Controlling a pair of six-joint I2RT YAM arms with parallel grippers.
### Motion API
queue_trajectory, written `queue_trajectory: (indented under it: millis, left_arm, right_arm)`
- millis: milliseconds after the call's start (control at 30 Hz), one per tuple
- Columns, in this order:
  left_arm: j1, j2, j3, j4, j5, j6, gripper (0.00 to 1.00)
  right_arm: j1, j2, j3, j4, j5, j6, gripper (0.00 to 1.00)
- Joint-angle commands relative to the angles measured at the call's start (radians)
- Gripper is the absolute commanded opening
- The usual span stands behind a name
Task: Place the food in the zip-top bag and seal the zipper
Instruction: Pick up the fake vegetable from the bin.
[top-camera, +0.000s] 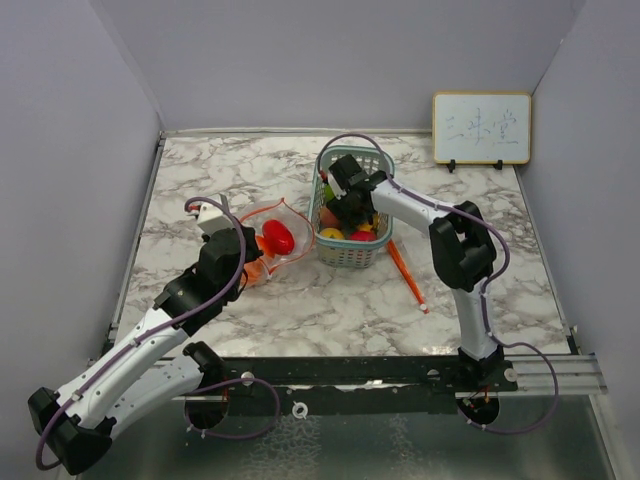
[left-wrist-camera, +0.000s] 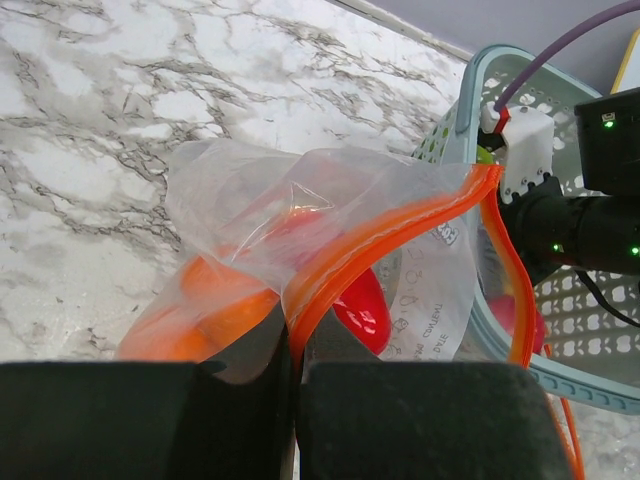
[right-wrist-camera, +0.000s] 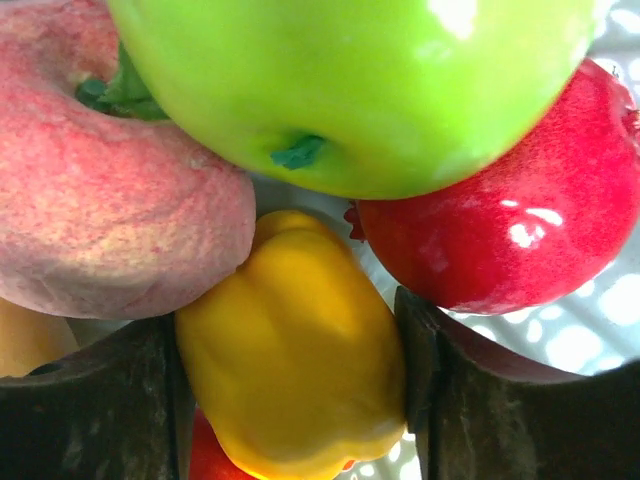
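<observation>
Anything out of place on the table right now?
Yes: a long thin orange item lies loose on the table just right of the basket, outside both basket and bag. Can't tell what it is.

Zip-top bag (left-wrist-camera: 300, 215): clear, orange zipper, mouth open, near edge pinched between the closed pads of the left gripper (left-wrist-camera: 297, 400). Contents: one red toy fruit (left-wrist-camera: 362, 305), one orange toy fruit (left-wrist-camera: 215, 312). Right: teal lattice basket (left-wrist-camera: 478, 100), with the right arm's black wrist (left-wrist-camera: 590, 225) over it. Beneath: marble table (left-wrist-camera: 100, 150).
</observation>
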Motion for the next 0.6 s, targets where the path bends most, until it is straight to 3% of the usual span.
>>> queue_trajectory:
  millis: [0, 100, 200, 567]
  left_arm:
    - [0.007, -0.003, 0.006, 0.021, -0.022, 0.001, 0.0]
    - [0.006, -0.003, 0.003, 0.019, -0.018, -0.004, 0.0]
    - [0.007, -0.004, 0.006, 0.012, -0.018, -0.007, 0.0]
    - [0.007, 0.017, -0.005, 0.025, -0.002, -0.023, 0.0]
  right_arm:
    - [0.007, -0.034, -0.016, -0.009, -0.09, 0.029, 0.43]
    - [0.007, -0.086, 0.01, 0.009, -0.083, 0.068, 0.21]
    - [0.007, -0.162, 0.034, 0.029, -0.088, 0.107, 0.09]
    - [0.008, -0.491, -0.078, 0.212, -0.442, 0.165, 0.06]
